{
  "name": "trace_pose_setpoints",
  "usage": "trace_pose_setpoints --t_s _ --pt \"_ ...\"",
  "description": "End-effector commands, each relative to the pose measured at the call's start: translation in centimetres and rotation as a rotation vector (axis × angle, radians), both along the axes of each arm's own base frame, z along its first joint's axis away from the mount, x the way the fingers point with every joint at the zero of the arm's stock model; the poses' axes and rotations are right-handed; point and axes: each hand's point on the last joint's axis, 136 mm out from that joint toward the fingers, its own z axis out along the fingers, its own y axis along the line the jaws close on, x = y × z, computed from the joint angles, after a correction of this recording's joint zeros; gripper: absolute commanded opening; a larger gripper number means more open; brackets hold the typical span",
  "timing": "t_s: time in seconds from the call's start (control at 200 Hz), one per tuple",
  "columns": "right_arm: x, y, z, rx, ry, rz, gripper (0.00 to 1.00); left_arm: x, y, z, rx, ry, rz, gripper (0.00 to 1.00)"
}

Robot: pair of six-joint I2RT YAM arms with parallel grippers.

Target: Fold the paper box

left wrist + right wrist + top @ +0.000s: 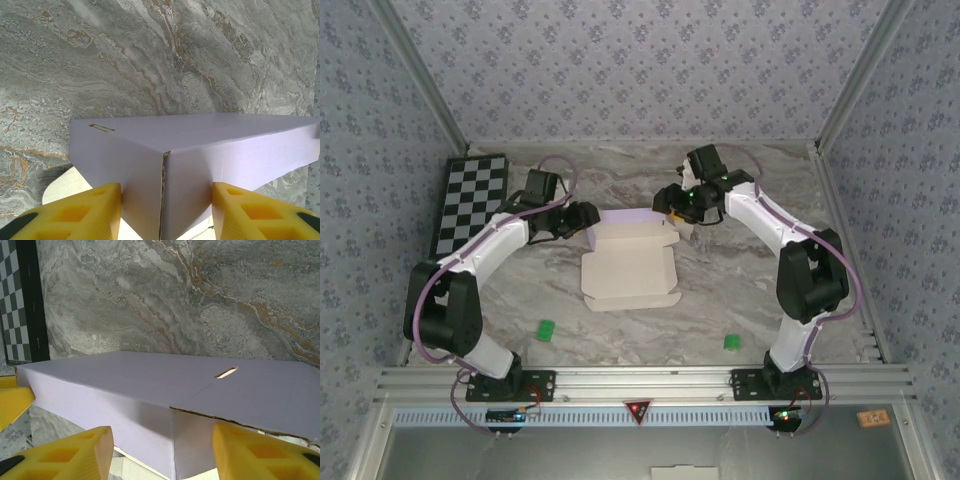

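While inward-bent, claws [165, 202] [162, 445] astride paper box [628, 262]

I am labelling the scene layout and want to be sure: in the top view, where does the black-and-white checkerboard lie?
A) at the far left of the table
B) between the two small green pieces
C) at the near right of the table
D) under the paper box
A: the checkerboard sits at the far left of the table, apart from the paper box in the middle.
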Motion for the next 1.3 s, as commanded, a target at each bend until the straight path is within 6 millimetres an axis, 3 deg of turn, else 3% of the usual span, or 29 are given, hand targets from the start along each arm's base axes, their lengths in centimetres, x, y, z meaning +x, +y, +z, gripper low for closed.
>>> trace_pose_setpoints --t_s 0.0,0.145,0.335,0.55,0.565,0.83,1.054,1.294 --pt "-0.1 -0.3 1.5 -0.011 -0.038 -0.034 0.57 -0.8 0.4 -1.5 0.041 0.071 0.012 0.49" --pt "-0.5 -0.4 1.8 -0.009 -0.051 -0.048 0.57 -0.8 0.4 -1.4 0.037 0.072 0.017 0.49" --pt "-0.9 0.5 0.6 0.041 -0.029 -0.092 0.57 -0.8 0.3 -1.3 0.036 0.072 0.016 0.50" --pt "0.1 1.6 1.5 0.206 -0.083 -0.186 0.54 -0.9 0.3 -1.4 0.039 0.074 0.010 0.50" --pt "-0.3 1.4 0.5 0.203 -0.067 -0.193 0.54 -0.9 0.3 -1.4 0.038 0.076 0.010 0.50" --pt "0.7 1.3 0.8 0.353 -0.147 -0.307 0.48 -1.1 0.3 -1.7 0.040 0.080 0.005 0.49" --pt "1.8 1.3 0.7 0.442 -0.218 -0.348 0.53 -1.3 0.4 -1.9 0.046 0.084 -0.001 0.49" --pt "2.7 0.8 0.9 0.419 -0.303 -0.341 0.56 -1.3 0.4 -1.9 0.047 0.085 -0.001 0.49"
